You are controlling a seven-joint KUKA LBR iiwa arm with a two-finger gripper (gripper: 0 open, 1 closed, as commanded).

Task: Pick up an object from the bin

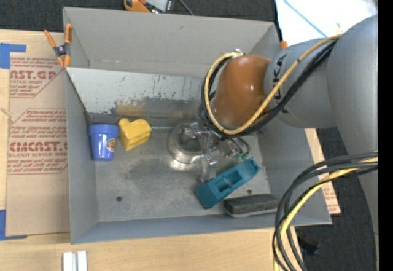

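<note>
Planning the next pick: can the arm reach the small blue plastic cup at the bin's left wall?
Probably yes: nothing lies over the blue cup. The yellow plastic block beside it and the bin's left wall may crowd the pincer.

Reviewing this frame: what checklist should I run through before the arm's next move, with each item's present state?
1. gripper low inside the bin, near its middle: ok.
2. Target clear: it sits beside the silvery round metal piece; contact cannot tell.
3. Anything held: cannot tell.
4. Room around it: teal plastic tool lies right next to it: not ok.
5. blue cup and yellow block apart at left: ok.
</note>
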